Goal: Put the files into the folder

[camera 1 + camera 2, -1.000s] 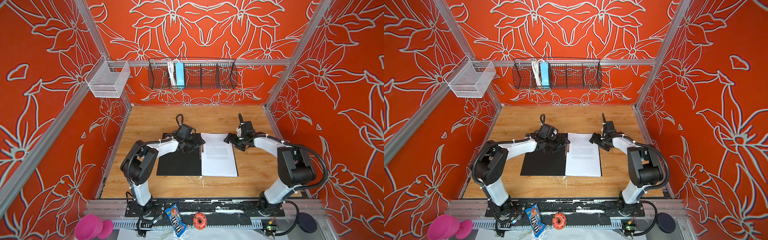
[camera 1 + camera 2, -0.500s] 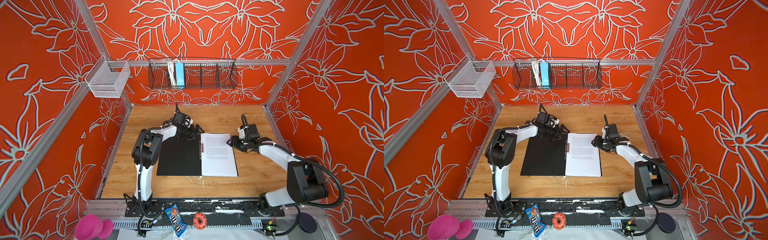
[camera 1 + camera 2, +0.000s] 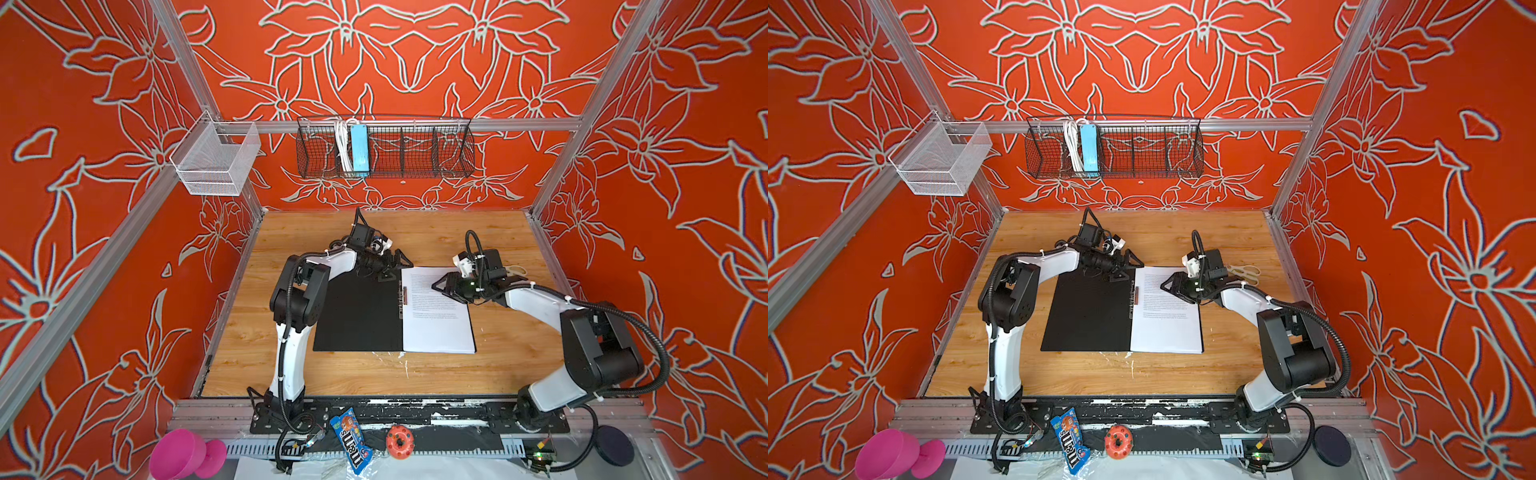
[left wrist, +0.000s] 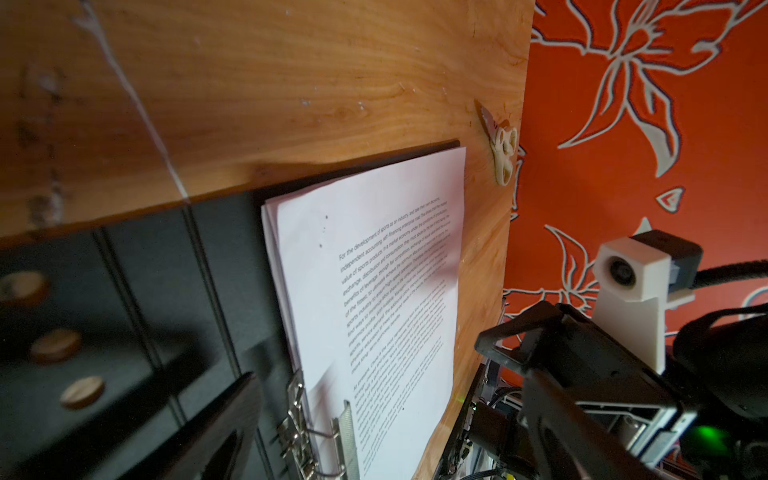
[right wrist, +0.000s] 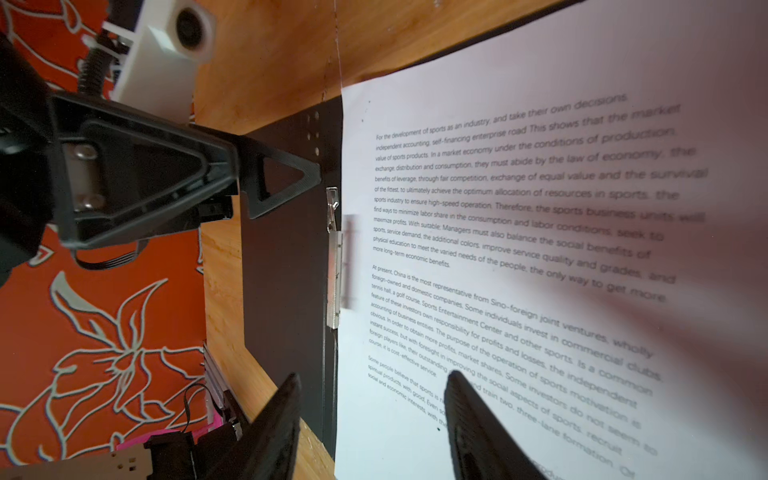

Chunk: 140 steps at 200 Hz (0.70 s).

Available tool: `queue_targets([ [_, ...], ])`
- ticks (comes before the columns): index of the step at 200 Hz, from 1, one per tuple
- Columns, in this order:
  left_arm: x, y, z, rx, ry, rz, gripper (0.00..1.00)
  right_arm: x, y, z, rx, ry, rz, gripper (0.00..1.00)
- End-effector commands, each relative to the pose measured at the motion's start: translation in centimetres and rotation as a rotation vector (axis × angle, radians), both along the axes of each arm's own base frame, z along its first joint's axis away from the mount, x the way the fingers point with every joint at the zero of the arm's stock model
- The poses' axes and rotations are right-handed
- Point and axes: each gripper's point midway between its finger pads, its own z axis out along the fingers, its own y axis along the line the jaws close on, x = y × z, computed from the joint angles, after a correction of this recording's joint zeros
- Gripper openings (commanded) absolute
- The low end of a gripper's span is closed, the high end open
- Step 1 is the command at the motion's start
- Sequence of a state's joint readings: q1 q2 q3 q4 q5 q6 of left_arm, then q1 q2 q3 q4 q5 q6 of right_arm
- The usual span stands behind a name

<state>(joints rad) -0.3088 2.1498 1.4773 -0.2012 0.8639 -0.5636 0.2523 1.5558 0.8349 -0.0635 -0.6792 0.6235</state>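
Files (image 3: 438, 316): stacked square on R half of the open folder (image 3: 357, 316), flat on the table (image 3: 498, 365), inner edge just beside the metal clip (image 3: 402, 293) at the spine. Long axis running near-to-far, parallel w/ spine. Lying directly under the right gripper (image 3: 444, 289), at the far part of the top sheet, so R arm nearer to the paper. Jaws there partly spread, nothing between them. In R wrist view one fingertip (image 5: 478, 419) seen against printed text, the other against black flap and wood. Touching the sheet or hovering just above: can't tell.

At far edge of the black L flap, near the spine: the left gripper (image 3: 395, 271), jaws wide apart, empty.

Prob. next: shutting L flap over the stack, hinging on the spine. L arm better placed for that, w/ R needing to clear beforehand.

Hidden: folder's outer face, down against the wood. Unclear whether sheets sit on the rings or merely beside them. L wrist view blurred there, possibly unthreaded. Both L fingertips visible in that view.

Also on the wood: scissors (image 3: 1246, 272), near folder's far R corner, not touching.
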Motion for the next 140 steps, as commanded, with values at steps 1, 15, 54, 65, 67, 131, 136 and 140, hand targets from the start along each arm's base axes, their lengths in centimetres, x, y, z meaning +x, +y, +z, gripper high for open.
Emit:
queue_targets([
  [1, -0.2, -0.5, -0.7, -0.023, 0.028, -0.017, 0.98, 0.0, 0.7, 0.9, 0.036, -0.020, 0.021, 0.58],
  [15, 0.0, -0.5, -1.0, -0.027, 0.038, -0.015, 0.98, -0.1, 1.0, 1.0, 0.045, -0.021, 0.035, 0.61],
  [54, 0.1, -1.0, -1.0, -0.056, 0.047, -0.019, 0.98, -0.3, 1.6, 0.8, 0.030, -0.021, 0.057, 0.69],
  [65, -0.1, -1.3, -0.8, -0.066, 0.047, -0.026, 0.98, -0.3, 1.7, 0.7, 0.032, -0.017, 0.057, 0.71],
  [67, -0.1, -1.3, -0.8, -0.067, 0.047, -0.027, 0.98, -0.3, 1.7, 0.7, 0.032, -0.016, 0.059, 0.71],
  [131, -0.6, -1.7, -0.9, -0.088, 0.054, -0.043, 0.98, -0.4, 1.9, 0.5, 0.018, -0.019, 0.067, 0.78],
  [136, -0.7, -1.6, -0.8, -0.090, 0.054, -0.042, 0.98, -0.3, 1.8, 0.5, 0.016, -0.019, 0.067, 0.78],
  [140, -0.7, -1.7, -0.7, -0.094, 0.054, -0.043, 0.98, -0.3, 1.8, 0.4, 0.016, -0.017, 0.066, 0.78],
])
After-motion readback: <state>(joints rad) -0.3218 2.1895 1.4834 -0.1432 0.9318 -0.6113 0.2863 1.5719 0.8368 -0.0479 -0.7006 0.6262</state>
